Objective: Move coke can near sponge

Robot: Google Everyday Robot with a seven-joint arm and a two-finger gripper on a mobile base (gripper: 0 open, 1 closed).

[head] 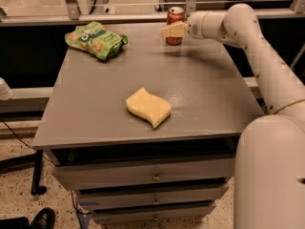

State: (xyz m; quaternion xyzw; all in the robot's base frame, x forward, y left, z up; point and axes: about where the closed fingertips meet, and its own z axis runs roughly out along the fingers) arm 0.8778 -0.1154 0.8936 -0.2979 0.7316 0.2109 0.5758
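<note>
In the camera view, a grey table (209,89) with drawers (143,174) beneath is seen. The coke can (175,16) is stood upright at the far edge of the tabletop, right of centre. The gripper (168,31) is held against the can's front at mid-height, reached in from the right on the white arm (259,51); it is not yet closed on the can. The sponge (148,107) is laid flat near the front edge, well apart from the can. A crinkled green snack bag (96,39) is placed at the far left corner.
</note>
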